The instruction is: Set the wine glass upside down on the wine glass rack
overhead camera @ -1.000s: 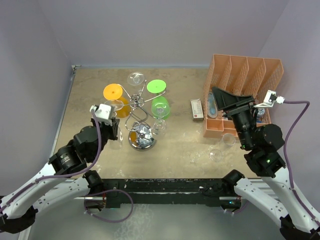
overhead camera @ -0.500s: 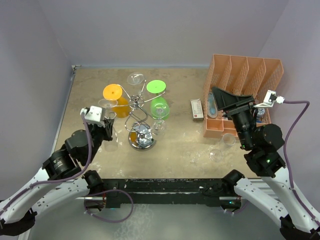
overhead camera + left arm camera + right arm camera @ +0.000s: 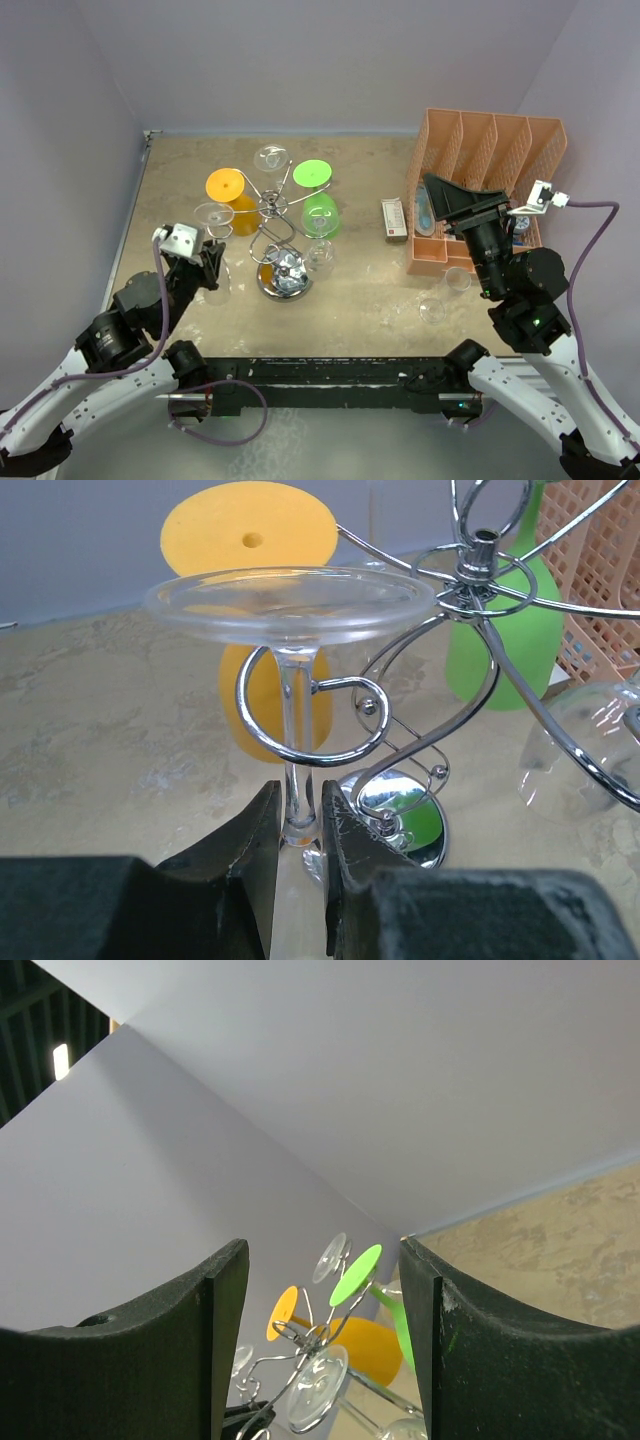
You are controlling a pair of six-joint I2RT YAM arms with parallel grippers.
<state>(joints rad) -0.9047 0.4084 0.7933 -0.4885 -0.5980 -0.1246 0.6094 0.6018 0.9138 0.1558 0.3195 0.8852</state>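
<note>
A clear wine glass (image 3: 290,600) hangs upside down, its foot on top and its stem inside a curled arm of the chrome wine glass rack (image 3: 478,565). My left gripper (image 3: 298,795) is shut on the stem just above the bowl, and the bowl is hidden below the fingers. In the top view the glass foot (image 3: 213,213) shows left of the rack (image 3: 285,275), with the left gripper (image 3: 213,266) under it. My right gripper (image 3: 435,188) hangs open and empty by the organiser, and in its wrist view (image 3: 322,1250) it looks at the rack from afar.
An orange glass (image 3: 225,185), a green glass (image 3: 320,212) and clear glasses (image 3: 270,157) hang on the rack. An orange mesh organiser (image 3: 490,160) stands at the right, a small box (image 3: 394,218) beside it. Clear glasses (image 3: 432,310) lie in front of it.
My left arm has drawn back toward the near left, away from the rack's hub, still gripping the stem. The glass foot now shows uncovered. The right arm has not moved.
</note>
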